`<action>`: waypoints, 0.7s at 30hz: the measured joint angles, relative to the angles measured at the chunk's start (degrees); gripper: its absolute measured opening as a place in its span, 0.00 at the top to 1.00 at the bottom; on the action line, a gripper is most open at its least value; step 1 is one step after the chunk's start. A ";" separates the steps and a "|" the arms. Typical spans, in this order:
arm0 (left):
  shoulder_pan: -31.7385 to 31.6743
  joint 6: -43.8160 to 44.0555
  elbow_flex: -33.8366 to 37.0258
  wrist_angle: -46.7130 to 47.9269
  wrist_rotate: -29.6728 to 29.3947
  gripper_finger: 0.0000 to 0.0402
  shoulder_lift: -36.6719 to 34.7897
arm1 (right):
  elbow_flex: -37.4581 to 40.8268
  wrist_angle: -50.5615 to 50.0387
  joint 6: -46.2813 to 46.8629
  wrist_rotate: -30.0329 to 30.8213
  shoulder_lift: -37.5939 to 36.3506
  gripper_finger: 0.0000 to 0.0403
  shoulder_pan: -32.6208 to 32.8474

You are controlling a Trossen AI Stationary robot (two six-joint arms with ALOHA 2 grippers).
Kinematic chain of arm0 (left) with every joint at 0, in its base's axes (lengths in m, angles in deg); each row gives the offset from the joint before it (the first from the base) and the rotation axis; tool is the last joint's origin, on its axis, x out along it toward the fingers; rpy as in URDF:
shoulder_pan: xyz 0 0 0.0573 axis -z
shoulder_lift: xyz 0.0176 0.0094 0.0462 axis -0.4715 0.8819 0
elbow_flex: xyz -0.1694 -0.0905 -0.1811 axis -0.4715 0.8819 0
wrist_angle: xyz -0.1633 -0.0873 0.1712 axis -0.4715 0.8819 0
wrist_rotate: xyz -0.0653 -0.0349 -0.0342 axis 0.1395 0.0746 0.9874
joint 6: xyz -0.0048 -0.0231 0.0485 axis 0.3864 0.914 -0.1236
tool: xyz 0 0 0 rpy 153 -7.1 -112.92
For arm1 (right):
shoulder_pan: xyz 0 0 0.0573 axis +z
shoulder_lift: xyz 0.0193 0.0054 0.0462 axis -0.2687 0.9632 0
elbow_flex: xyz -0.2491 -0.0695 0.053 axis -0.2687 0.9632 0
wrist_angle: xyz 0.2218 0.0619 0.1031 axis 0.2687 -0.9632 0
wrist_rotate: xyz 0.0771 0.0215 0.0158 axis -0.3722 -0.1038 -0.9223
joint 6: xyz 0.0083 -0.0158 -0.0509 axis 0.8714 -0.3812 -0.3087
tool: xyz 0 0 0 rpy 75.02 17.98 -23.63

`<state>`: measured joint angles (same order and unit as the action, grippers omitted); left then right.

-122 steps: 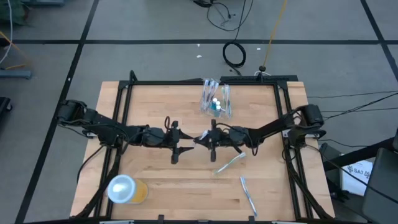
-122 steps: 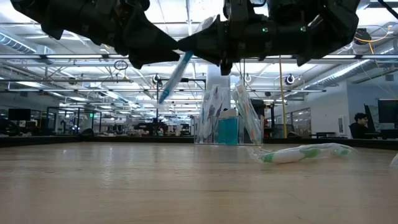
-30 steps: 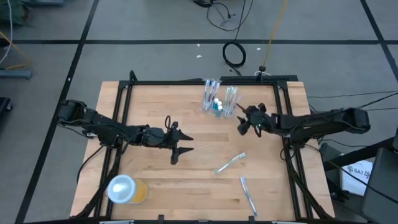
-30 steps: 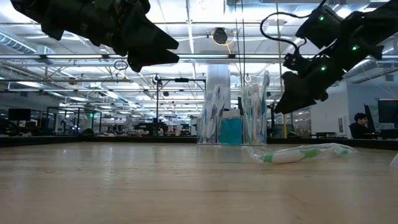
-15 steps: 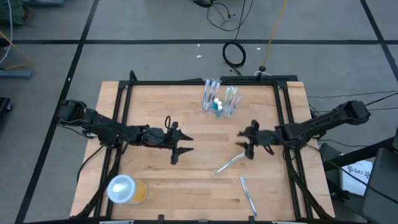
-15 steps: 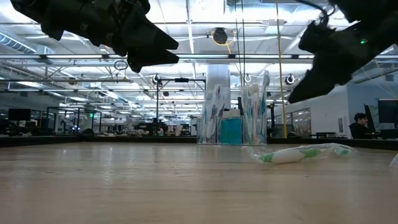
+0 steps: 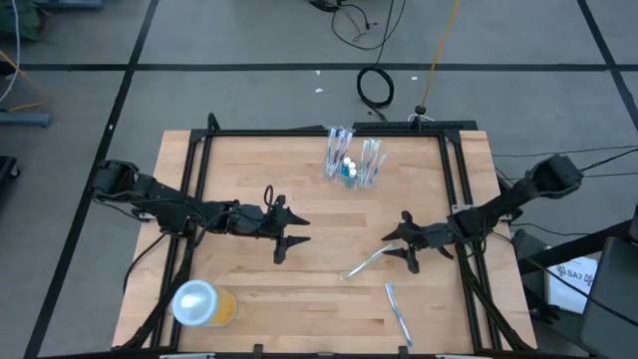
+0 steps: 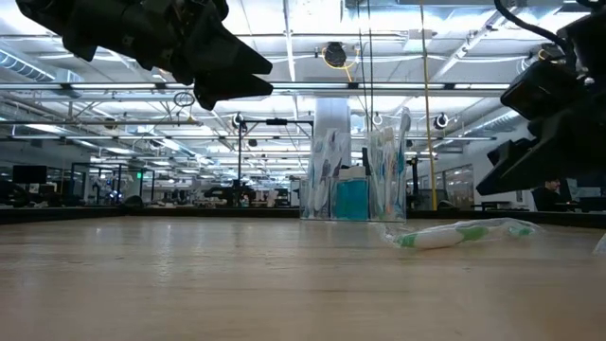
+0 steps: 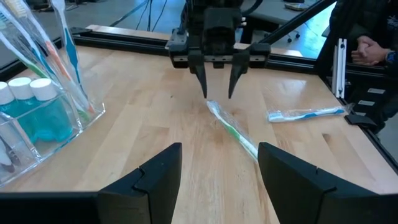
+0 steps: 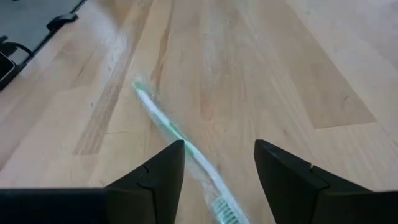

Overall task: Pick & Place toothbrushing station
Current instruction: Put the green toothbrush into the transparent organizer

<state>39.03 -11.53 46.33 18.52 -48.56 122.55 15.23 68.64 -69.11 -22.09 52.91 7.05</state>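
No legible writing appears. Right gripper (image 7: 401, 246), fingers spread and empty, hangs over a wrapped pale-green toothbrush (image 7: 366, 262) at lower centre of the table (image 7: 249, 170). Left gripper (image 7: 291, 235), likewise open, waits centre-left; the clear cup (image 7: 350, 163) of toothbrushes and teal tubes (image 9: 30, 112) stands upper centre.

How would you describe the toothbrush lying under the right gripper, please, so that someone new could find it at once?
Start at the pale wooden table and find the right gripper, open near the right-hand frame rail. Just below its tips lies a slim clear-wrapped toothbrush with a pale-green stripe, flat and diagonal. Unlike the blue-and-white toothbrush nearer the front edge, it is green; unlike those in the clear plastic cup, it lies flat.
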 joint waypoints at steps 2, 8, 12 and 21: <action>0.00 -0.22 0.00 -0.04 0.00 0.46 0.00 | 0.11 1.09 -0.26 -0.11 1.06 0.54 0.00; 0.00 -0.52 0.00 -0.27 -0.55 0.46 0.00 | -2.45 0.92 -2.13 -1.08 6.25 0.58 0.00; 0.00 -0.37 0.00 -0.43 -0.55 0.46 0.00 | -6.07 0.86 -5.36 -4.90 12.32 0.60 0.04; 0.00 0.04 0.00 -0.55 -0.57 0.46 0.00 | -15.39 -7.84 -13.31 -5.58 23.72 0.61 -0.04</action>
<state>39.03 -11.49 46.33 17.97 -49.12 122.55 -0.16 60.80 -82.42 -27.67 76.63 7.00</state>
